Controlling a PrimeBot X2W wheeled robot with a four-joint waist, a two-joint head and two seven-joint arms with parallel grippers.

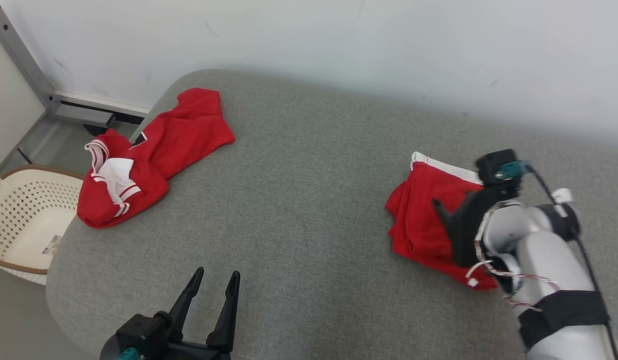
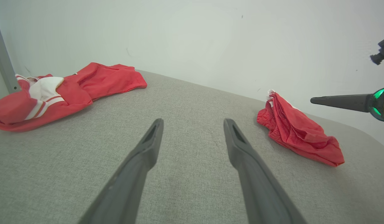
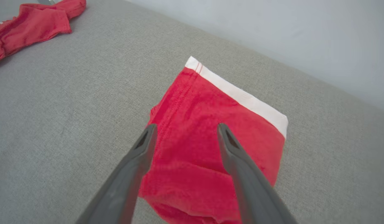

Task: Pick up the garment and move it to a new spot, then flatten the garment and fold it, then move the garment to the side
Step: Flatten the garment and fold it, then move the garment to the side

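A folded red garment (image 1: 421, 215) with a white band lies at the right of the grey padded surface (image 1: 309, 200). My right gripper (image 1: 441, 210) hovers just above it, jaws open, nothing between them. In the right wrist view the right gripper (image 3: 186, 126) has its two fingers spread over the garment (image 3: 210, 124), apart from the cloth. In the left wrist view the garment (image 2: 299, 132) lies to the right, with one of the right gripper's fingers (image 2: 338, 101) above it. My left gripper (image 1: 216, 272) rests open near the front edge, empty; the left gripper (image 2: 193, 122) points across bare fabric.
A second red garment (image 1: 153, 150) with white trim lies crumpled at the far left corner, partly over the edge. A cream perforated basket (image 1: 18, 210) stands on the floor to the left. A white wall (image 1: 389, 45) runs behind the surface.
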